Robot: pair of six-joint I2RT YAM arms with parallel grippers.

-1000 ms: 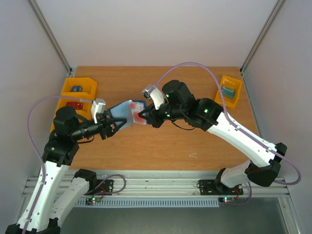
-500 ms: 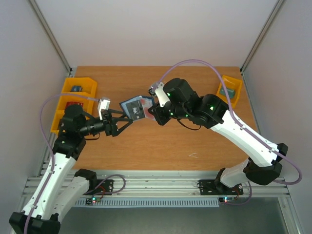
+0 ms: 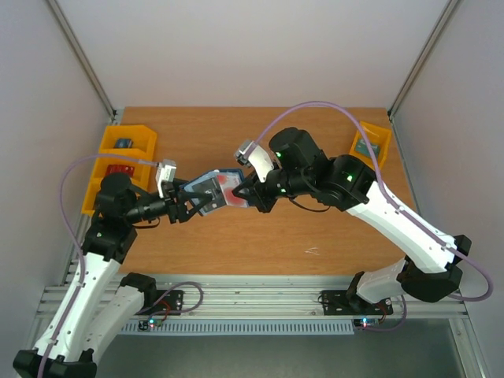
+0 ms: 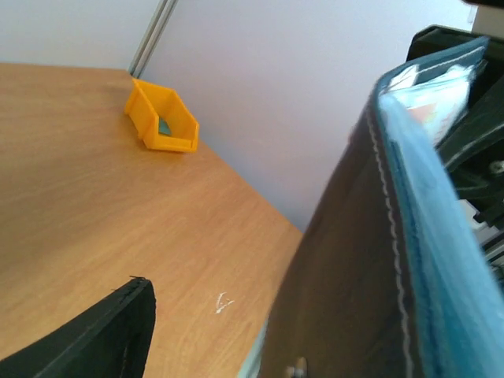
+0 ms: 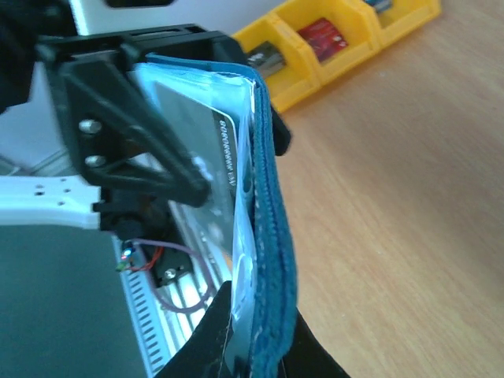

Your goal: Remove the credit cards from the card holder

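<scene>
The card holder [image 3: 211, 189] is a navy wallet held open in the air above the table's middle. My right gripper [image 3: 250, 197] is shut on its right edge; in the right wrist view [image 5: 260, 346] both fingers pinch the blue wall [image 5: 276, 260] and a clear sleeve. A pale card with a red mark [image 3: 228, 191] shows inside it. A grey card [image 5: 206, 150] sits in the sleeve. My left gripper [image 3: 194, 206] is open at the wallet's left edge. One finger [image 4: 102, 331] stands apart from the dark outer side [image 4: 346, 276]; the other finger is hidden.
Yellow bins [image 3: 127, 142] stand at the left edge, also in the right wrist view [image 5: 331, 39]. Another yellow bin [image 3: 370, 146] is at the far right, also in the left wrist view [image 4: 161, 122]. A white scratch [image 3: 313, 251] marks the table.
Half a second ago the wallet hung from my right gripper alone, with the left gripper open and apart. The right gripper has since brought it down and left, up to the left fingers.
</scene>
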